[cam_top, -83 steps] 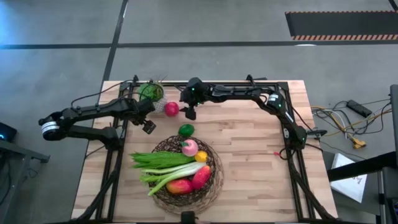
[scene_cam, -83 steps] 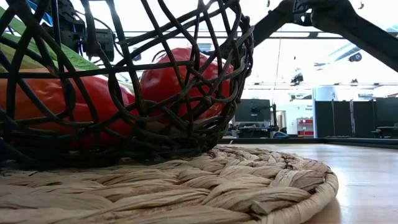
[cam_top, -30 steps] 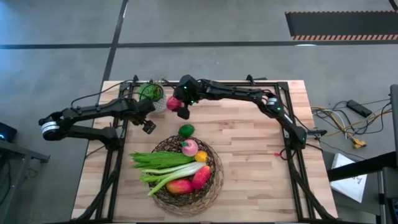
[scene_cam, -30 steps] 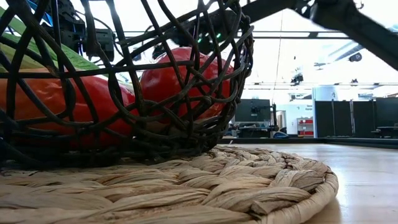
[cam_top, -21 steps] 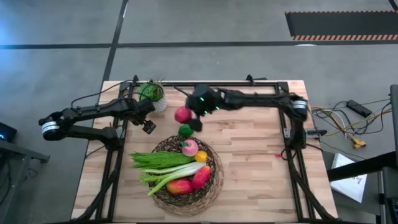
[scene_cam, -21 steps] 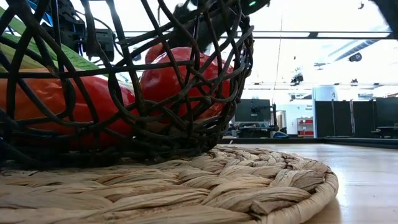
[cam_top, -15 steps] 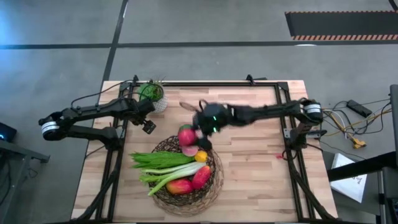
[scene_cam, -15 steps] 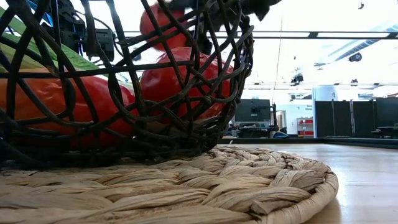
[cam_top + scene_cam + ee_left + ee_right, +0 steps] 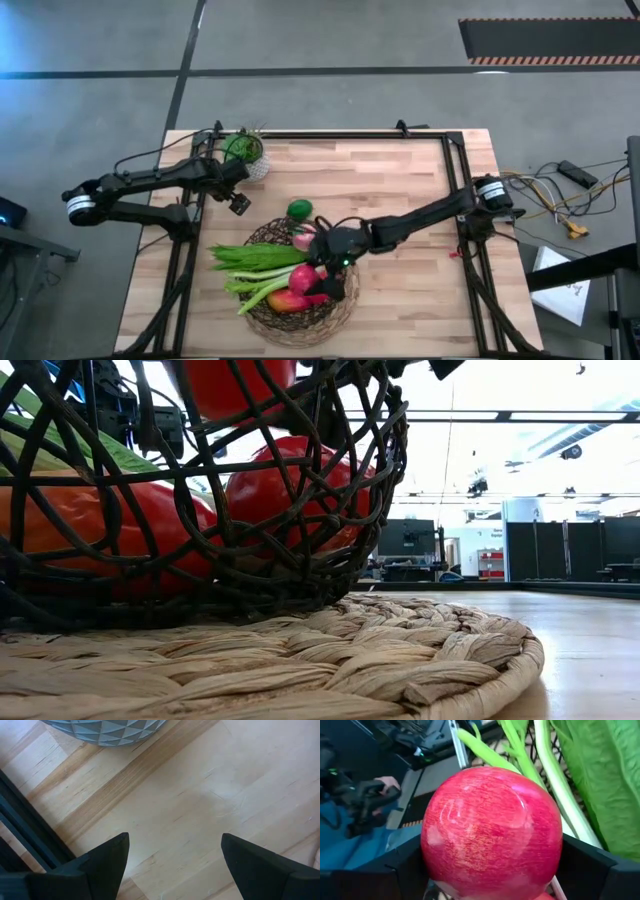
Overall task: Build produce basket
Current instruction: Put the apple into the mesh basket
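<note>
Right gripper [image 9: 312, 281] is reaching out over the basket [image 9: 342, 297], its two dark fingers [image 9: 395, 872] opening on either side of the red apple [image 9: 491, 831], which is hanging just above the produce already lying inside. Directly beneath the gripper, the white-green leek [image 9: 262, 288] and the long green leafy bunch [image 9: 255, 259] are stretching across the basket, with a red-orange fruit [image 9: 287, 300] touching the leek just below the apple. Behind the gripper, toward the far rim, the pink peach [image 9: 303, 240] is sitting inside the basket, while the green lime [image 9: 299, 210] is lying on the wooden surface [image 9: 400, 190] just outside it. Well apart from all this, the left gripper [image 9: 239, 203] is hovering over bare wood near the potted plant [image 9: 243, 149], its fingers spread wide with nothing between them.
</note>
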`<state>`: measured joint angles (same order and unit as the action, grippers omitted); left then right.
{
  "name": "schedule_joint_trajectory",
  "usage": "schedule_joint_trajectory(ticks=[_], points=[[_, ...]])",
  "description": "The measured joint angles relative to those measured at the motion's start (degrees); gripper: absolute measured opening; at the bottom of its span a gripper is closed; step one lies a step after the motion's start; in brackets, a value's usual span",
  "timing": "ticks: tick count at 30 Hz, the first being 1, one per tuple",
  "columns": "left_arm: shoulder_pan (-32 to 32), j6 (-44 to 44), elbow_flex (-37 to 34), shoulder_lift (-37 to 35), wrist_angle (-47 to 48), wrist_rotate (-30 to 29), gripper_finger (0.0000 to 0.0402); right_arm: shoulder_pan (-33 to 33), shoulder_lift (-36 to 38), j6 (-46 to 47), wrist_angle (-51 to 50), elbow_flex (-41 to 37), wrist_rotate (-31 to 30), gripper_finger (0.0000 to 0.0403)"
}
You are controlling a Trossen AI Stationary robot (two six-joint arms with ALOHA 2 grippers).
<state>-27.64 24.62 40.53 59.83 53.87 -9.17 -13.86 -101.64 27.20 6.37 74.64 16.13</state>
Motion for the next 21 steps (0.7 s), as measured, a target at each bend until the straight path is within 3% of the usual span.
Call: schedule_joint_trajectory(ticks=[6, 11, 21], points=[[0.0, 0.0, 0.0, 0.0, 0.0, 0.0, 0.0299, -0.3, -4.5, 0.2, -0.1, 1.6, 0.0, 0.0335], [0.0, 0.0, 0.0, 0.0, 0.0, 0.0, 0.0299, 0.1, -7.6, 0.2, -0.3, 4.4, 3.1, 0.0370], [0.0, 0.0, 0.0, 0.0, 0.0, 0.0, 0.0299, 0.4, -9.0, -2.6, -13.4, 12.5, 3.7, 0.0389]])
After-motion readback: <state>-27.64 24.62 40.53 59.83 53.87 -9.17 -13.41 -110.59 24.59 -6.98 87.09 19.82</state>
